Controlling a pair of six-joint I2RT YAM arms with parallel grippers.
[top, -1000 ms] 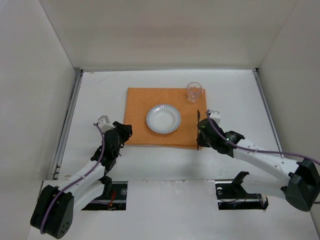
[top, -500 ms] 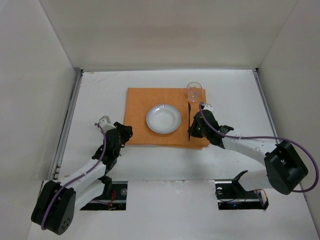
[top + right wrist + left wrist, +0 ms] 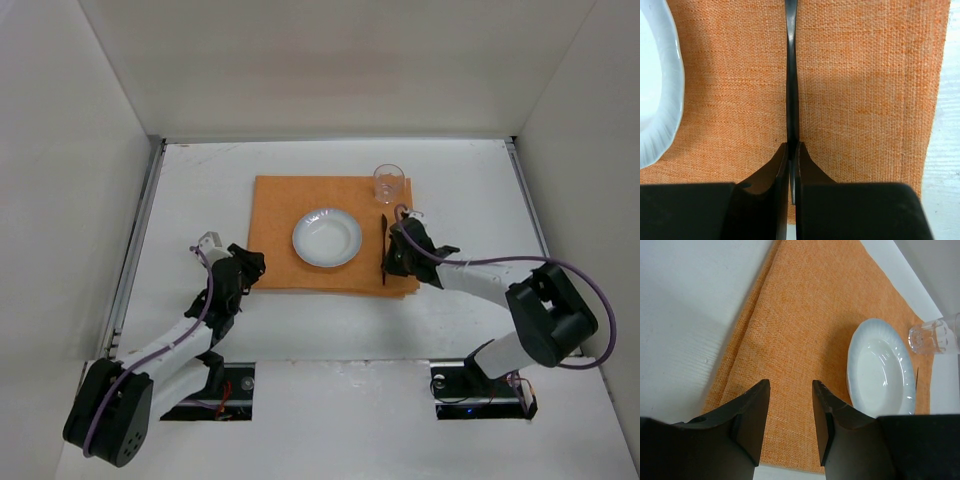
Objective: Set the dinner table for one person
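Observation:
On the white dinner table (image 3: 200, 190) lies an orange mat (image 3: 280, 210) with a white plate (image 3: 327, 237) in its middle and a clear glass (image 3: 388, 184) at its far right corner. My right gripper (image 3: 386, 262) (image 3: 792, 145) is shut on a thin black piece of cutlery (image 3: 383, 240) (image 3: 791, 75). It holds that cutlery lengthwise over the mat, just right of the plate (image 3: 660, 100). My left gripper (image 3: 252, 262) (image 3: 790, 385) is open and holds nothing, above the mat's (image 3: 805, 315) near left corner, with the plate (image 3: 880, 370) and glass (image 3: 932, 337) ahead of it.
White walls enclose the table on the left, right and back. Metal rails (image 3: 135, 240) run along its side edges. The arm bases and cable openings (image 3: 225, 385) sit at the near edge.
My right gripper has carried the black cutlery left and farther in, from the mat's right edge to just beside the plate. The left gripper has hardly moved.

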